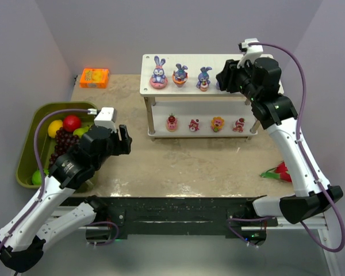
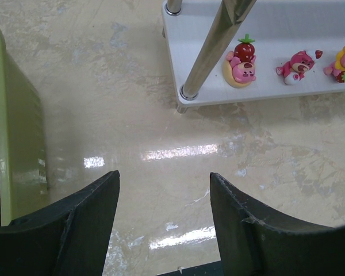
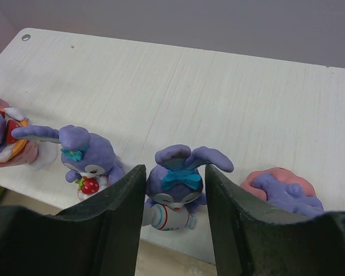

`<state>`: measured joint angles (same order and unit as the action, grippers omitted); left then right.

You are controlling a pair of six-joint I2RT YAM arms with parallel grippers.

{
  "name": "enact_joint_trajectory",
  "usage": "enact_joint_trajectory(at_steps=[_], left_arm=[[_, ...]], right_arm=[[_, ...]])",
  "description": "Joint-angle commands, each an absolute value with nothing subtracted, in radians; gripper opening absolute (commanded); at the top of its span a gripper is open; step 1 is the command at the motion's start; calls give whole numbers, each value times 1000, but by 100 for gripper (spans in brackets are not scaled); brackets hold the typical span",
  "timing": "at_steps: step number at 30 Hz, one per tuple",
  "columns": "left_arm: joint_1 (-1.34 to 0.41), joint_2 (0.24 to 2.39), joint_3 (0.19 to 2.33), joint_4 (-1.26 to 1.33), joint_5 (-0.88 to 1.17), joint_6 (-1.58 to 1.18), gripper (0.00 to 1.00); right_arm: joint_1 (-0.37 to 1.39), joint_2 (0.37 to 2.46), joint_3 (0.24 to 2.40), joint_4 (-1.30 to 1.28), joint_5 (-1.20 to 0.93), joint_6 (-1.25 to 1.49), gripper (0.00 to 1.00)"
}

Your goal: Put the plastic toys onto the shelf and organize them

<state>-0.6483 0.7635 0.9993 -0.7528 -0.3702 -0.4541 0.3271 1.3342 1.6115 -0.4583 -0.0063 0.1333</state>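
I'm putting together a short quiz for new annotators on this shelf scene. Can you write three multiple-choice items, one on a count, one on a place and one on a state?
1. How many small figures stand on the shelf's lower board?
A) two B) four C) six

2. Where is the bunny with the teal bow?
A) on the top board, between the fingers of the right gripper
B) on the lower board
C) off the shelf altogether

3. The left gripper is:
A) shut on a bunny B) shut on nothing C) open and empty

Answers:
1 B: the top view shows four in a row.
2 A: the right wrist view shows it near the board's edge with a finger on each side.
3 C: its jaws stand apart, with only bare table between them.
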Motion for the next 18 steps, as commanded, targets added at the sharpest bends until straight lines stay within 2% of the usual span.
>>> enact_joint_trajectory(at_steps=[1, 8, 18], left_arm=[[-646, 765, 989, -738, -385, -472, 68], [-644, 765, 988, -741, -390, -472, 68], [-646, 759, 982, -747, -396, -472, 68]], right_arm=[[327, 1319, 1632, -456, 12, 147, 50], [327, 1341, 1649, -460, 20, 164, 52], [327, 1342, 1640, -434, 32, 204, 50]])
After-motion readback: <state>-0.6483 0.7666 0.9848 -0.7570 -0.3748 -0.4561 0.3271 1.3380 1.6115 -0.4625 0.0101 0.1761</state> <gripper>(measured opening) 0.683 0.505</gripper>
